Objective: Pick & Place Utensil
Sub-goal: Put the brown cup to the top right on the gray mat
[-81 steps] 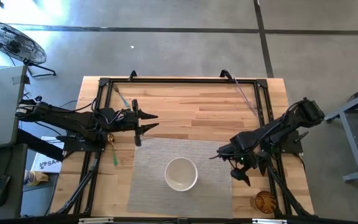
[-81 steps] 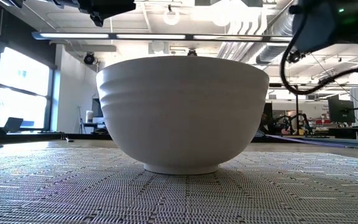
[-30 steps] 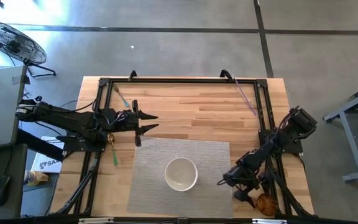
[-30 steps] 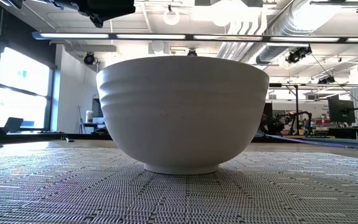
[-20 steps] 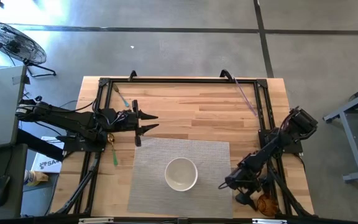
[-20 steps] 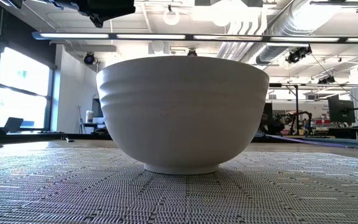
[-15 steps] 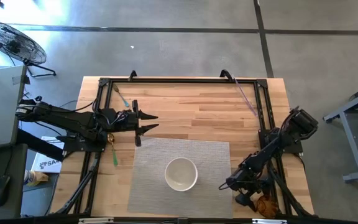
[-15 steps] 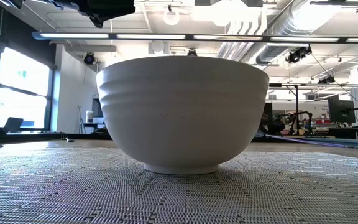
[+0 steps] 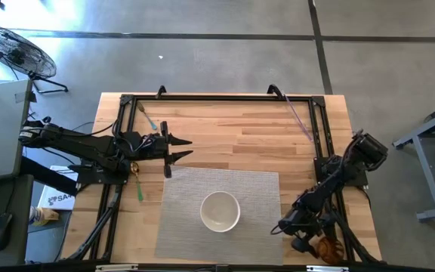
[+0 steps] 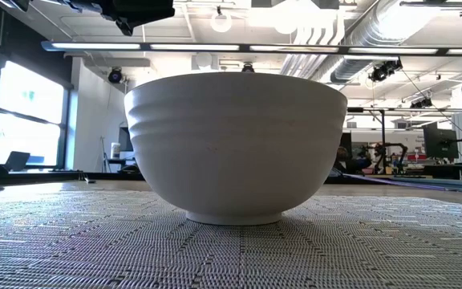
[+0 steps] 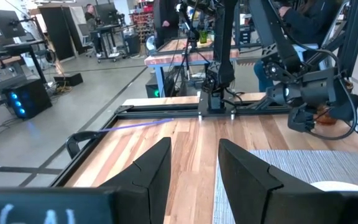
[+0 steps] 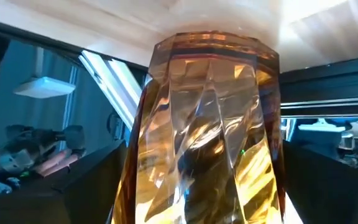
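Amber faceted glass [image 12: 207, 130] fills your right wrist view, sitting at the near right corner of the wooden table [image 9: 240, 128]. Your right gripper [image 9: 302, 240] is low beside it, fingers [image 12: 48, 186] spread with one on each side of the glass. I can't tell if they're actually touching it.

Next back, the white bowl [image 9: 220, 211] sits upright on the grey woven mat [image 9: 180, 196], roughly mid-mat toward the near edge. It blocks most of the low view.

As for utensils, the green utensil [image 9: 140, 189] lies on bare wood just off the mat's left edge, well away from your right gripper.

Further back, your left gripper [image 9: 190, 147] hovers over the wood just past the mat's far left corner, pointing toward the middle of the table, fingers clearly apart and holding nothing.

Farthest away, a pale green utensil [image 9: 148, 119] lies near the far left of the frame rail, and a purple utensil [image 9: 300, 117] lies at an angle near the far right corner.
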`<control>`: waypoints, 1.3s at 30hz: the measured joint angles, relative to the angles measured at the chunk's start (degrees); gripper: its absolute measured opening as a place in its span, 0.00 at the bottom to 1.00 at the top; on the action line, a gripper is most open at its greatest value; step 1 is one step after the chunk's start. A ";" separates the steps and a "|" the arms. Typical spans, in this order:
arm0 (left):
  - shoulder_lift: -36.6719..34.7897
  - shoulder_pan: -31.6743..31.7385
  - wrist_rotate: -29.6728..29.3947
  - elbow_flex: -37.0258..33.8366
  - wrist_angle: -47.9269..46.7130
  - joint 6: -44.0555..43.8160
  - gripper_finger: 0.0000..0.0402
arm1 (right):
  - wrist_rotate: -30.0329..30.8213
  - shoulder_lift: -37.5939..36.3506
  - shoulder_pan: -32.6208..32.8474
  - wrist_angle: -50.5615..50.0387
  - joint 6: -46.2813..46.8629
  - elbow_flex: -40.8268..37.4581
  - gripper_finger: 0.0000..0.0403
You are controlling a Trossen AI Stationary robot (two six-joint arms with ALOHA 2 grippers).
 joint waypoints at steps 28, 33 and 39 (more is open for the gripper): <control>0.00 0.02 0.14 -0.02 -0.18 0.09 0.33 | -0.98 -7.23 -32.73 -24.33 -24.70 0.07 0.93; 0.00 0.00 0.14 -0.02 -0.61 0.10 0.33 | -1.92 -7.23 -41.76 -25.22 -28.77 0.07 0.93; 0.00 0.02 0.12 -0.02 -1.04 0.11 0.33 | -2.32 -7.23 -52.53 -25.35 -32.97 0.07 0.93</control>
